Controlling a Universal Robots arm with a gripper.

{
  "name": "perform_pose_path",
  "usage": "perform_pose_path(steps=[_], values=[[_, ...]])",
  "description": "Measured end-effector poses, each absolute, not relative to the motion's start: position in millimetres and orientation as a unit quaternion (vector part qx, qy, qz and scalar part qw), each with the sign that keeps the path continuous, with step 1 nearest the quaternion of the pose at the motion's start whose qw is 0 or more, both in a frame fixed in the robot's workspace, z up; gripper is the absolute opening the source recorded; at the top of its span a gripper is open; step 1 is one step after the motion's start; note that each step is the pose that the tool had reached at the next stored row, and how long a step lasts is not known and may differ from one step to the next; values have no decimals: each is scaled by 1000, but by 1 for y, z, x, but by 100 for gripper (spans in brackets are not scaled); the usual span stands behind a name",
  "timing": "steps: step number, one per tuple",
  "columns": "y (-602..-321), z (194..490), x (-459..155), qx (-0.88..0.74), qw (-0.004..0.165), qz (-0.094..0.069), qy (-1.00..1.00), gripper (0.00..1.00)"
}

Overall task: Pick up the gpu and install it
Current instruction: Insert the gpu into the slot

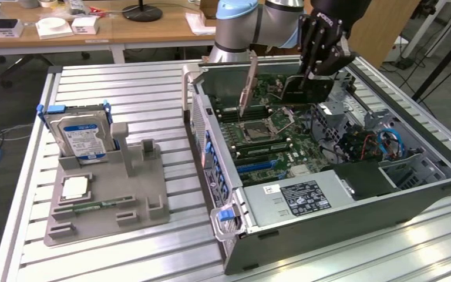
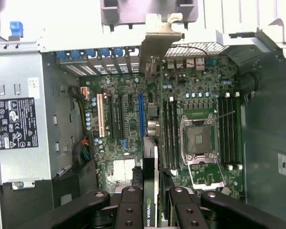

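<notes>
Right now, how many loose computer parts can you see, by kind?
Silver hard drive with blue-white label: 1
Narrow green memory stick: 1
Small silver square chip: 1
Black graphics card with silver bracket: 1
Total: 4

- You have the gpu clamped in the gripper, hanging above the motherboard in the open case.
- It stands on edge, black face showing.
- Its silver end bracket sits nearest the case's rear wall, slightly tilted.
</notes>
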State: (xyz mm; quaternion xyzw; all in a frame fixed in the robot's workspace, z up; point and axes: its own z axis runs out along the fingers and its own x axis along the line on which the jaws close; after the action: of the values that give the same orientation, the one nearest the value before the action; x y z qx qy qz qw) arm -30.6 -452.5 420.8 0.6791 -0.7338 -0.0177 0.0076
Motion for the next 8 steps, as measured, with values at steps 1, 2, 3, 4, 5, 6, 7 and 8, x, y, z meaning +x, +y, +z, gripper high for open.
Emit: perform_pose_path(steps=[1, 2, 3, 4, 5, 6, 7, 8], values=[[-452, 421, -31, 682, 8, -18, -731, 26], [-452, 421, -31, 685, 8, -18, -728, 26], [-452, 421, -31, 689, 8, -18, -725, 26], [-452, 421, -31, 692, 8, -18, -722, 26], [-452, 421, -31, 695, 8, -18, -719, 26], [-452, 421, -31, 698, 8, -18, -716, 26], [-452, 421, -31, 701, 8, -17, -713, 26], [-452, 421, -31, 704, 8, -17, -710, 26]])
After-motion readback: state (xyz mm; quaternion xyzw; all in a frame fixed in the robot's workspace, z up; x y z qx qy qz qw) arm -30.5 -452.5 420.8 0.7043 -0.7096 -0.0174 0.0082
